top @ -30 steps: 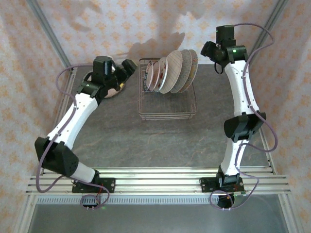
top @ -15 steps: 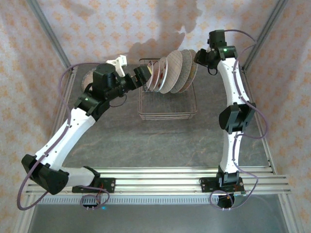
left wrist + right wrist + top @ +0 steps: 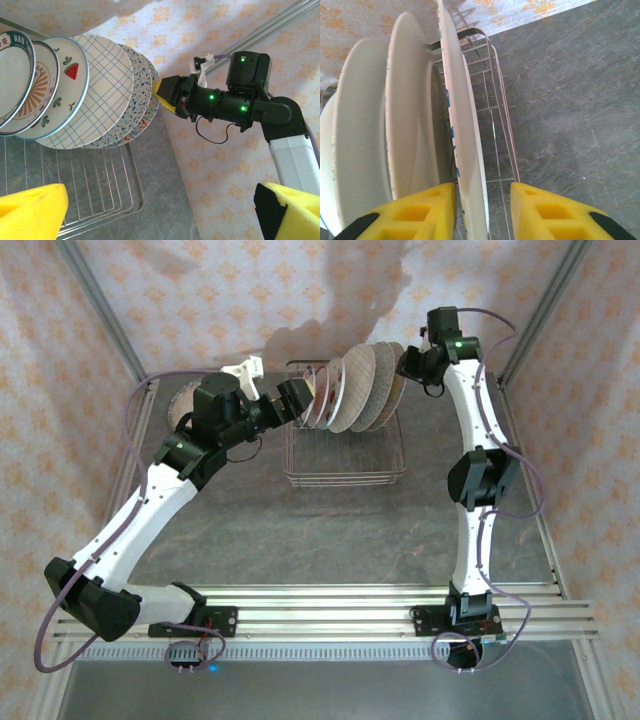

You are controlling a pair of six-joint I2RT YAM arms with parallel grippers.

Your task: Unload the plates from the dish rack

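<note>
Two hands: our right hand (image 3: 482, 205) straddles the outermost plate (image 3: 465, 150), pads partly apart, one pad clear of it. The plate's lower edge is cut off. Our left hand (image 3: 160, 210) gapes wide, empty.

The grid plate (image 3: 100, 90) is cream with blue lines; the watermelon plate (image 3: 57, 92) is white, blue-rimmed, with a red slice. The speckled plates (image 3: 141, 90) are blue-flecked. The table (image 3: 570, 100) is veined grey, the wall (image 3: 210, 25) cream with orange flowers.
</note>
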